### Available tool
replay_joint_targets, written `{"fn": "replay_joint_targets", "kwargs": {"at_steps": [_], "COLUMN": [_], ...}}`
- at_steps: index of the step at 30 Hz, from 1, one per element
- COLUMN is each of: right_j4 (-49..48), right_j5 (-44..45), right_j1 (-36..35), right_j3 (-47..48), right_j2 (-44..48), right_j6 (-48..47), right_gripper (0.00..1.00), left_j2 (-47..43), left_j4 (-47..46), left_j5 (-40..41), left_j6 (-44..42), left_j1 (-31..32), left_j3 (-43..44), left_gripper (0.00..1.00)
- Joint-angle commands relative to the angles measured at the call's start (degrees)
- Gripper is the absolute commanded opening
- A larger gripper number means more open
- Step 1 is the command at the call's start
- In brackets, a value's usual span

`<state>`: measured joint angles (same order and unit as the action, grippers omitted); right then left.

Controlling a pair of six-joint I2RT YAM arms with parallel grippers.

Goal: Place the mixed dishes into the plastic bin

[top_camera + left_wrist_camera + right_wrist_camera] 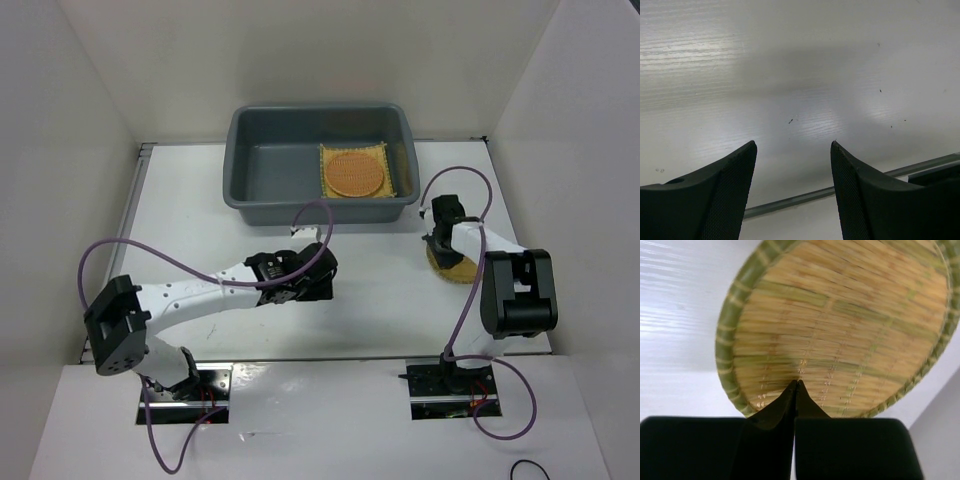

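Two mats binned, one on the desk – right arm down on it.

We note the grey bin (280, 172) at the far side of the desk (380, 290); in its right half lies the square mat (327, 150), flat, with the orange disc (355, 172) resting on top of it. The pale disc (840, 325) sits on the desk, outside the bin, near its right front corner. The right fingers (775, 410) are pressed together, tips meeting over the disc's near edge – whether any weave is caught between them we cannot tell. The left fingers (730, 190) stand spread, nothing between them, over bare desk near the middle, in front of the bin.
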<state>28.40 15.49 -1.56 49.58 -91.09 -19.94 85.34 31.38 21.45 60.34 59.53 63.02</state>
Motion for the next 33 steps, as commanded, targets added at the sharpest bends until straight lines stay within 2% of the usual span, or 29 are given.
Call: {"fn": "replay_joint_targets", "kwargs": {"at_steps": [1,7,11,16,19,21,23,30,33], "right_j4": [2.89,4.73,6.57,9.56,10.18,8.43,5.54,2.28,1.66], "right_j5": [-14.43,-18.47,-23.39,-29.89,-31.31,-26.76,-18.0,-10.85,-6.29], "right_j1": [-0.11,-0.11,-0.11,-0.11,-0.11,-0.11,-0.11,-0.11,-0.11], "right_j3": [-0.36,0.16,0.78,0.78,1.39,1.92,1.92,1.4,0.87], "right_j2": [-0.93,-1.99,-0.42,3.28,4.69,5.31,5.83,9.26,7.08], "right_j6": [-1.59,-3.78,-7.03,-12.3,-12.5,-8.64,-3.29,-0.97,0.16], "right_gripper": [0.0,0.0,0.0,0.01,0.02,0.02,0.0,0.0,0.0], "left_j2": [-3.43,-5.79,-8.6,-12.39,-13.01,-13.01,-11.78,-11.25,-11.25], "left_j4": [-2.72,-3.34,-8.16,-17.02,-18.81,-18.29,-18.28,-18.28,-18.28], "left_j5": [-0.35,-0.36,-1.5,-7.99,-11.6,-12.14,-12.14,-12.14,-12.14], "left_j6": [0.84,0.84,0.84,0.84,0.84,0.84,0.31,0.31,0.31], "left_j1": [-0.29,-0.82,-1.34,-4.06,-6.18,-6.71,-6.71,-6.71,-6.71], "left_j3": [-1.67,-2.73,-6.15,-11.95,-13.98,-13.98,-13.37,-13.37,-13.37], "left_gripper": [0.68,0.68,0.68,0.68,0.68,0.68,0.68,0.67,0.67]}}
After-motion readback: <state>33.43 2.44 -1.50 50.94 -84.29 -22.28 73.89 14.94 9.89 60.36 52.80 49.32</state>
